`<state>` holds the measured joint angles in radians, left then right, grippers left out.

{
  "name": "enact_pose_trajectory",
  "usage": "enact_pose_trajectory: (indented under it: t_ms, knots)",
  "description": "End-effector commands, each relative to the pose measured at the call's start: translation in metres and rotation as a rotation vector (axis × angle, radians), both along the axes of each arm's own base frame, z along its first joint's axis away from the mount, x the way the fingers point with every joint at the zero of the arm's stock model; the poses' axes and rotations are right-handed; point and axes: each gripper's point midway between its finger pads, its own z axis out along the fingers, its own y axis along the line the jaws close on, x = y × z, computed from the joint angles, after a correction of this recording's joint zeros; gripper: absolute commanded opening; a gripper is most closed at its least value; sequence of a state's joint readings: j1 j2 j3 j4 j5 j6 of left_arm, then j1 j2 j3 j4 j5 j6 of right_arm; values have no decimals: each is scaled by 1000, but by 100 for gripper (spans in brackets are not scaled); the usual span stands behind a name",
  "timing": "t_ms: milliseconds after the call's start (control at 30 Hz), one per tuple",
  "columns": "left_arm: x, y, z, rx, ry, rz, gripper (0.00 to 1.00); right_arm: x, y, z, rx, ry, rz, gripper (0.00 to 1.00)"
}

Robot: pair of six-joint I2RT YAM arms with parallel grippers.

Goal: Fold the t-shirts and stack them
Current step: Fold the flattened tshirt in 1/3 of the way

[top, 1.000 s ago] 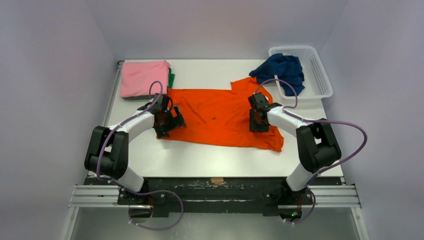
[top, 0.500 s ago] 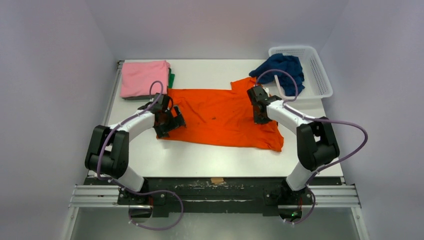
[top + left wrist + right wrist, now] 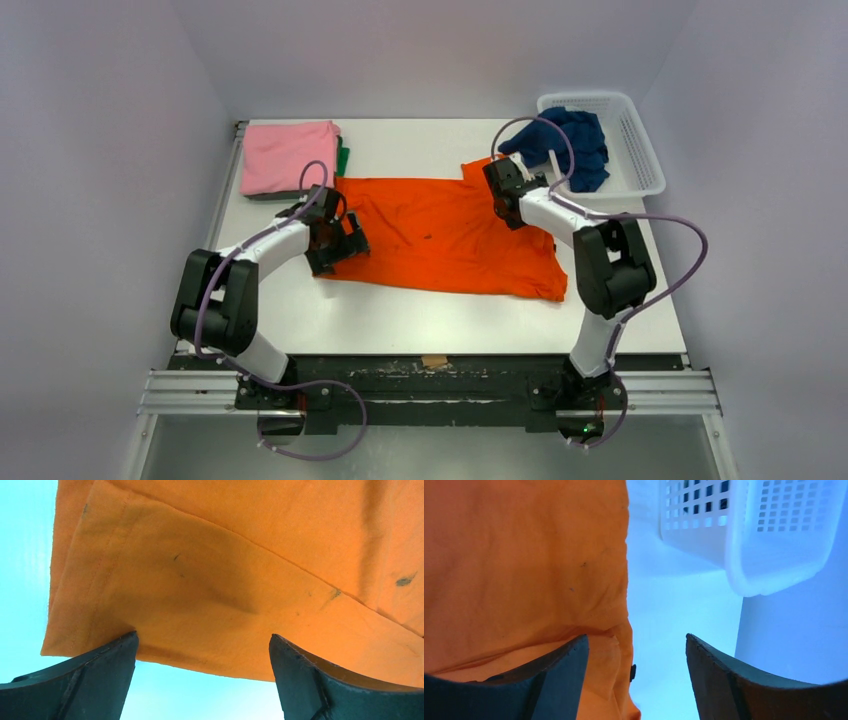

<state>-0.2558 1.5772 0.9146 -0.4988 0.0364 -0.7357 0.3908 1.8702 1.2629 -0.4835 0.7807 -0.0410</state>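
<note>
**Operator:** Which step am I on?

**Spotter:** I'd say you are lining up the first fold, and nothing is gripped yet. Nearest you, your left gripper (image 3: 202,647) has its fingers spread wide over the left hem corner of the bright orange cotton t-shirt (image 3: 440,235). The shirt lies open in the middle of the white table (image 3: 400,312), with a few dark specks on the cloth. Farther out, your right gripper (image 3: 636,652) is also spread and holds nothing. It sits at the shirt's right edge, up by the far sleeve.

**Operator:** What does the next move need?

**Spotter:** Get both pairs of fingers down onto an edge each and pinch only the layer you mean to take. Then lift evenly so the cloth doesn't drag (I judge this, I can't see it).

**Operator:** What changed in the last second?

**Spotter:** Your right arm travelled away from you, from mid-shirt towards the far sleeve. Your left arm barely shifted.

**Operator:** And the rest?

**Spotter:** At the far left, a folded pink tee (image 3: 288,155) lies on a dark green tee (image 3: 343,160). At the far right, a navy blue tee (image 3: 575,140) spills out of the white plastic mesh basket (image 3: 640,150), unfolded.
</note>
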Motion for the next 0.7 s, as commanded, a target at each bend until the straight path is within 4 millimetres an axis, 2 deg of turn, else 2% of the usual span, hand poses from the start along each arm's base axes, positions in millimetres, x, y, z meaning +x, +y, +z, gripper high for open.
enact_pose_trajectory:
  t_ms: [0, 33, 67, 200, 300, 467, 600, 667]
  knots:
    - [13, 0, 19, 9, -58, -21, 100, -2, 31, 51, 207, -232, -59, 73]
    - [16, -2, 24, 2, -72, -24, 100, -10, 40, 47, 271, -229, -66, 80]
    - [19, -4, 28, -10, -86, -28, 100, -19, 48, 41, 345, -229, -81, 82]
    - [33, -24, 38, -82, -127, -62, 100, -44, 90, 11, 650, -159, -46, 84]
    - [39, -37, 33, -109, -112, -76, 100, -55, 115, -8, 776, -91, 1, 84]
    - [29, -44, 8, -103, -30, -83, 100, -78, 125, -44, 755, 10, -9, 84]
    - [5, -41, -8, -32, 54, -100, 100, -104, 135, -64, 766, 84, -20, 83]
    - [-11, -38, -15, -4, 89, -108, 100, -120, 132, -69, 763, 103, -33, 83]
